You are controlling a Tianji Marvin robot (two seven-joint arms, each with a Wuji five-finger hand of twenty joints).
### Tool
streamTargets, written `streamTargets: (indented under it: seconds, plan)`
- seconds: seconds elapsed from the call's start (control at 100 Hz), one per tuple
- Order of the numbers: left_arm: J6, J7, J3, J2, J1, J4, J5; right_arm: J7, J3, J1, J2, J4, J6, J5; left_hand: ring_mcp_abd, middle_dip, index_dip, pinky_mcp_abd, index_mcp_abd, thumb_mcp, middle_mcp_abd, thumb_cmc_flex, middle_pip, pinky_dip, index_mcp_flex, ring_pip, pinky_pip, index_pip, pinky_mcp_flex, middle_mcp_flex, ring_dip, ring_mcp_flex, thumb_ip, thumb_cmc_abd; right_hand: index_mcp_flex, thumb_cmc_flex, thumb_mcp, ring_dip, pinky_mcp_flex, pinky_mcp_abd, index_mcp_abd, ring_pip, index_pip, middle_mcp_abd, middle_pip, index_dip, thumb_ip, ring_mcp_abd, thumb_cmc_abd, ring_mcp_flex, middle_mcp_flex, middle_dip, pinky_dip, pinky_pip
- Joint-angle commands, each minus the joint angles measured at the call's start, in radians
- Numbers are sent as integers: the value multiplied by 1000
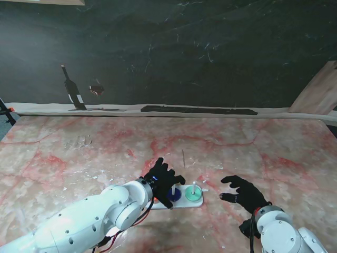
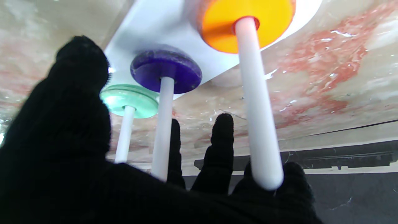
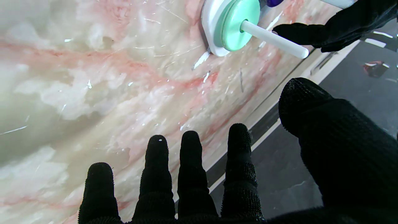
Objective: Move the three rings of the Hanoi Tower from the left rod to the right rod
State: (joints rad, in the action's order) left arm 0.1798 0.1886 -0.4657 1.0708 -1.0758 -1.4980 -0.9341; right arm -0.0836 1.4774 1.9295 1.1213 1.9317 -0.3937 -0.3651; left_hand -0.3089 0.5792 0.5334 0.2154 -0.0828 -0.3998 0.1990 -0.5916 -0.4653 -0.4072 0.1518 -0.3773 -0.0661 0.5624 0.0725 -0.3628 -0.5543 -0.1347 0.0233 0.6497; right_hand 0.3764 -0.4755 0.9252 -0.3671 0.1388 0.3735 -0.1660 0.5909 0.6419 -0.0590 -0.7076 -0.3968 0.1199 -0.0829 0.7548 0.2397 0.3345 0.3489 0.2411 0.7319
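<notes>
A white tower base (image 1: 181, 203) lies on the marble worktop (image 1: 253, 147) with three upright rods, each carrying one ring. The orange ring (image 2: 245, 23) sits on the left rod, directly under the left hand (image 1: 160, 179). The purple ring (image 2: 166, 70) is on the middle rod beside the thumb. The green ring (image 3: 238, 23) is on the right rod, just beyond those fingers. The left fingers (image 2: 222, 149) are spread and grasp nothing, probably poised to lift a ring. The right hand (image 1: 243, 194) hovers to the right of the base, fingers (image 3: 191, 174) released, apparently waiting its turn.
</notes>
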Motion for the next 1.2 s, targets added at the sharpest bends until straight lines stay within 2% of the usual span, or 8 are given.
streamTargets:
  seconds: [0.0, 0.07, 0.54, 0.76, 0.92, 1.04, 1.19]
  plan:
    - [9, -18, 7, 9, 6, 19, -1, -3, -4, 3, 0, 5, -3, -2, -29, 24, 40, 20, -27, -16, 44, 6, -18, 6, -14, 14, -2, 31, 7, -22, 1, 14, 51, 38, -35, -8, -19, -8, 4, -11, 12, 6, 11, 0, -10, 5, -34, -6, -3, -5, -19, 4, 25, 19]
    - [8, -22, 17, 11, 13, 28, 3, -4, -5, 2, 0, 4, -2, -2, -28, 33, 52, 20, -39, -17, 35, 0, -27, 5, -10, 12, -3, 40, 7, -27, -2, 12, 48, 37, -35, -8, -19, -8, 4, -11, 12, 6, 11, 1, -10, 5, -34, -7, -3, -5, -19, 4, 25, 19]
    - [17, -37, 61, 18, 36, 67, 14, -7, -9, -4, -1, 0, -6, -1, -21, 81, 106, 17, -35, -44, 9, -30, -69, -13, 23, -13, -16, 83, 10, -69, -20, -17, 29, 41, -35, -8, -18, -8, 4, -11, 13, 6, 12, 0, -11, 5, -34, -6, 0, -4, -19, 5, 25, 19]
    - [27, -52, 45, 19, 21, 68, 10, -7, -11, -7, -1, -2, -7, -2, -15, 96, 118, 16, -27, -39, -3, -32, -79, -24, 41, -22, -23, 89, 10, -87, -27, -30, 24, 23, -34, -8, -17, -8, 4, -12, 15, 6, 12, 0, -11, 5, -34, -6, -1, -4, -19, 5, 25, 19]
    - [29, -47, 24, 15, 11, 45, -7, -7, -11, -8, -1, -3, -7, -2, -13, 101, 118, 14, 14, -27, -7, -33, -79, -38, 49, -30, -31, 80, 12, -99, -33, -37, 23, 20, -34, -8, -16, -9, 4, -12, 17, 7, 13, 0, -12, 5, -34, -6, -1, -4, -19, 5, 25, 19]
    - [35, -40, 16, 15, 11, 36, -9, -6, -11, -7, 0, -3, -8, -1, -8, 101, 104, 13, 93, -17, -10, -28, -76, -48, 55, -31, -34, 64, 14, -101, -34, -37, 25, 19, -34, -8, -16, -9, 4, -11, 17, 8, 13, 0, -12, 5, -34, -7, -1, -4, -19, 5, 25, 19]
    - [44, -31, 26, 18, 25, 46, 7, -5, -11, -6, 0, -3, -9, 0, -6, 102, 83, 12, 157, -6, -9, -21, -78, -52, 68, -33, -32, 55, 14, -100, -35, -33, 29, 16, -34, -7, -17, -9, 4, -11, 17, 7, 13, 0, -12, 6, -34, -6, -1, -5, -19, 5, 25, 19]
